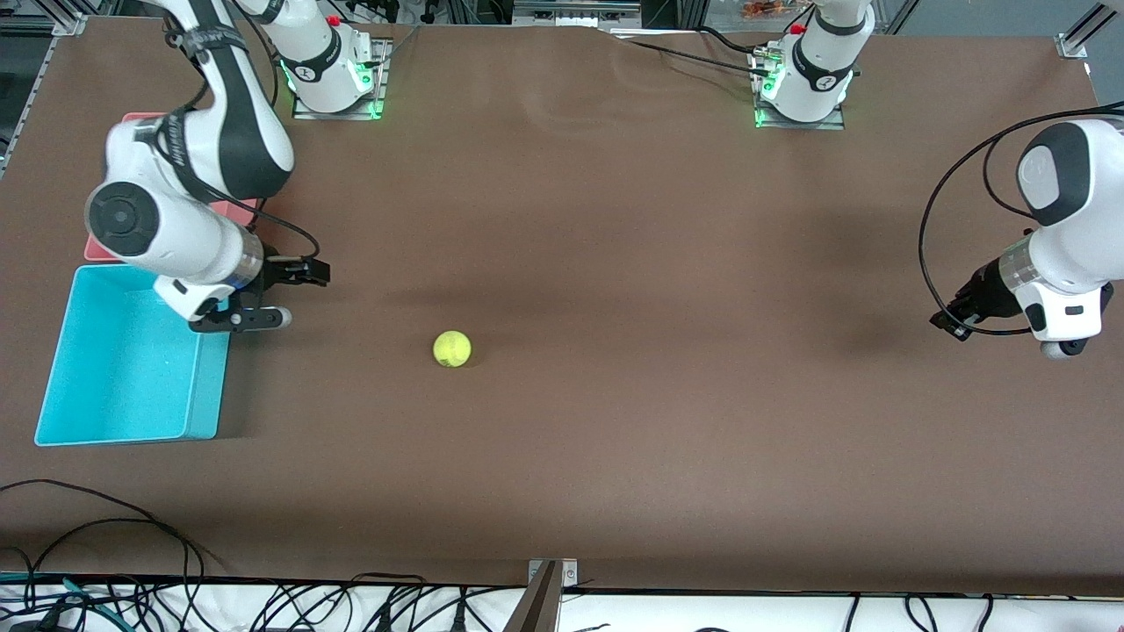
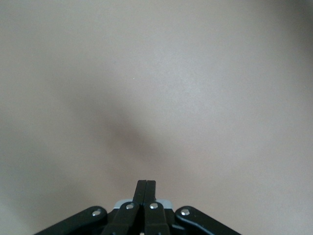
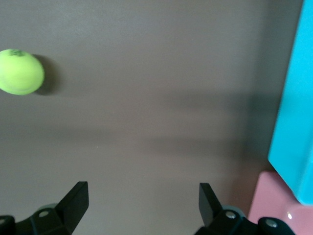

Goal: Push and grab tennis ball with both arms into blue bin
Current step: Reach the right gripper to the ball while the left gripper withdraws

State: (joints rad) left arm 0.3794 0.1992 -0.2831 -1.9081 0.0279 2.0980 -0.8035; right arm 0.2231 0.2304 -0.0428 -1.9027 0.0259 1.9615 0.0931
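The yellow-green tennis ball [image 1: 452, 348] lies on the brown table, roughly midway along it; it also shows in the right wrist view [image 3: 20, 72]. The blue bin [image 1: 123, 369] sits at the right arm's end of the table, with nothing in it. My right gripper [image 1: 305, 295] is raised beside the bin's ball-side wall, open and holding nothing [image 3: 142, 188], and it is apart from the ball. At the left arm's end of the table, well away from the ball, my left gripper [image 1: 940, 321] is shut on nothing [image 2: 146, 182].
A pink bin [image 1: 237, 211] lies against the blue bin's edge, farther from the front camera and largely hidden under the right arm; its corner shows in the right wrist view [image 3: 271, 200]. Cables lie along the table's front edge [image 1: 105, 527].
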